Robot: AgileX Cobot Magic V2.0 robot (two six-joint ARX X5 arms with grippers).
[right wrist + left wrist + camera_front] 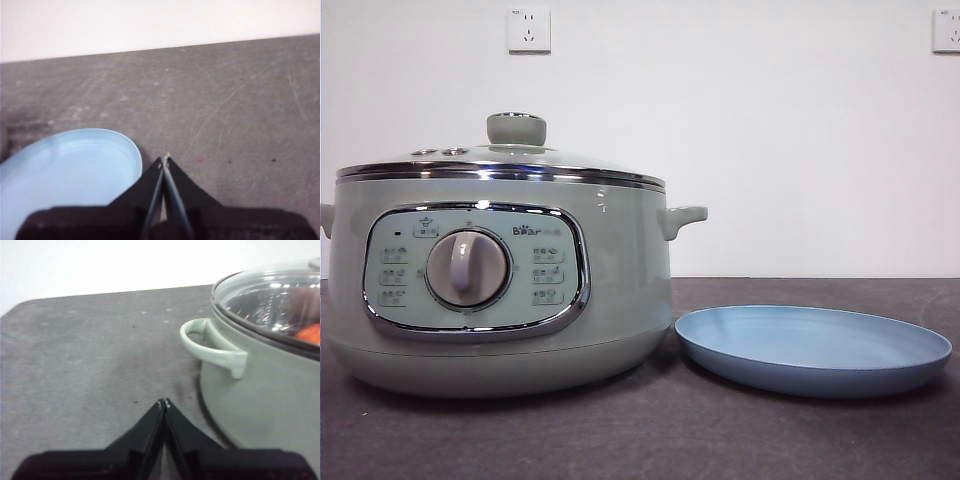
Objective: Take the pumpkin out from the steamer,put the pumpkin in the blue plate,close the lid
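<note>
The sage-green steamer (pixel 500 290) stands at the left of the front view with its glass lid (pixel 500 165) seated on top. Through the lid (pixel 272 295) in the left wrist view a bit of the orange pumpkin (pixel 310 334) shows inside the pot. The blue plate (pixel 812 348) lies empty on the table to the right of the steamer. My left gripper (pixel 164 402) is shut with nothing in it, near the steamer's side handle (pixel 210 347). My right gripper (pixel 164 159) is shut and empty, just beside the plate's rim (pixel 131 150).
A dark grey table (pixel 650 440) carries everything, with a white wall and two sockets (pixel 528 30) behind. Neither arm shows in the front view.
</note>
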